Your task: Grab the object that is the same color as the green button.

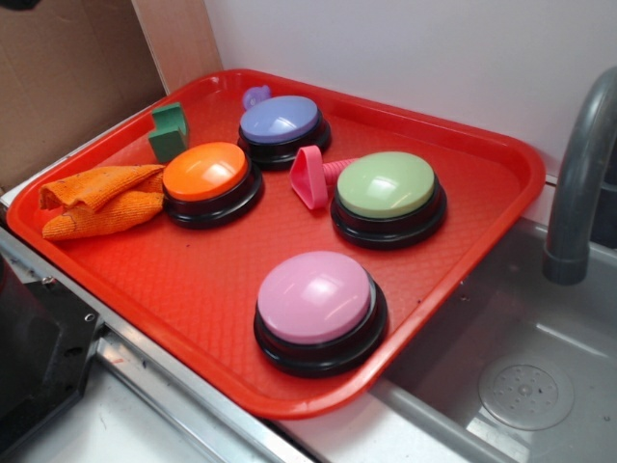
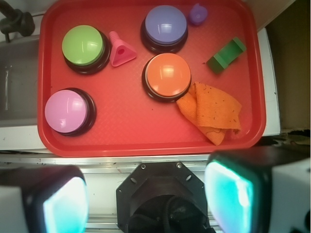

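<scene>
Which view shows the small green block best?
Wrist. It looks straight down on the green block, unobstructed near the tray corner, beside the orange cloth. The exterior view shows the green block at the tray's far corner, smaller, side-on, revealing its stepped top.

we note a red tray [image 1: 482, 207] holding orange [image 1: 204, 172], purple [image 1: 280, 120], pink buttons [image 1: 314, 296], pink cone [image 1: 313, 176], orange cloth [image 1: 101, 198] at left.

Block [image 1: 169, 131] lies on the tray [image 1: 482, 207], beside the cloth [image 1: 101, 198].
</scene>
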Tool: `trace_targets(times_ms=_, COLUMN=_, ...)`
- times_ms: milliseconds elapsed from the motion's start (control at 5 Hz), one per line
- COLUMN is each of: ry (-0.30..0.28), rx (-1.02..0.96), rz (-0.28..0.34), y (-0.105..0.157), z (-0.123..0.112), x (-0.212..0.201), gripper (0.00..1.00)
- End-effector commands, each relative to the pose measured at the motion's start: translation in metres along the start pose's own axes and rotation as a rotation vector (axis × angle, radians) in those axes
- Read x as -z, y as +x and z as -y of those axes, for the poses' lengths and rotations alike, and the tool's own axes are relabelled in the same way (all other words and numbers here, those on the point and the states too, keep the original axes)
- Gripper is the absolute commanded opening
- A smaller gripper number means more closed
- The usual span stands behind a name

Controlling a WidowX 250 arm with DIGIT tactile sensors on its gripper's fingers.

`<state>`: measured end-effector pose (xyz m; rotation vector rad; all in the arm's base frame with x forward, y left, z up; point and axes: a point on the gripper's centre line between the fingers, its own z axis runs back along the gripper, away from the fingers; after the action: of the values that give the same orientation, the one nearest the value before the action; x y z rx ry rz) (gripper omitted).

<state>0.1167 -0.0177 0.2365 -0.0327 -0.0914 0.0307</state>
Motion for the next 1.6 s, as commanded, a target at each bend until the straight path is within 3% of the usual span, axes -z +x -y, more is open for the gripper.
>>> trace_targets(times_ms=0, ry=0.000, rx=0.000, rz=0.000, y=0.000, z=0.000, x=0.000, gripper=1.00)
trace_targets(times_ms=200, ry=-0.014, rx=-0.090, rz=-0.004, y=0.021, z=-0.006, x=0.016, gripper=1.00)
trace_targets(times_ms=400, ry=-0.017, rx=-0.170, rz=0.034, y=0.035, z=-0.013, x=0.027, gripper=1.00)
trace_targets(times_ms=600, ry=-0.026, rx=-0.407, rz=0.077, y=0.055, z=-0.038, x=0.050, gripper=1.00)
trace_targets(times_ms=800, ry=-0.001, rx=-0.547, rz=0.029, y=0.076, z=-0.071, x=0.076, gripper=1.00)
trace_targets(times_ms=1000, ry=0.037, rx=-0.706, rz=0.114, y=0.091, z=-0.103, x=0.092, gripper=1.00)
trace_targets(times_ms=1200, ry=0.008, rx=-0.803, rz=0.167, y=0.104, z=-0.128, x=0.115, gripper=1.00)
trace_targets(times_ms=1400, ry=0.073, rx=-0.901, rz=0.166, y=0.111, z=-0.149, x=0.133, gripper=1.00)
